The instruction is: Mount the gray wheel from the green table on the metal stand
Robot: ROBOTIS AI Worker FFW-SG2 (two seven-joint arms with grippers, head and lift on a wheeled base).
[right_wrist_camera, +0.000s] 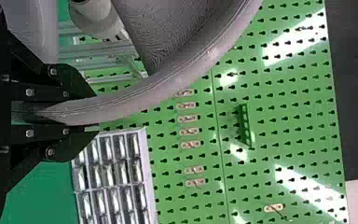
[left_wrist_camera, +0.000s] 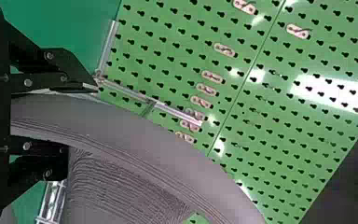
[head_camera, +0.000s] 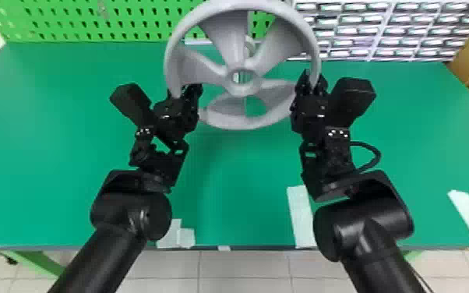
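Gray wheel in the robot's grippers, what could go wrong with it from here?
The left gripper and right gripper hold the gray wheel only by opposite sides of its rim, so uneven arm motion might tilt or loosen it. It also partly blocks the head view of the metal stand, so the hub could miss its mount.
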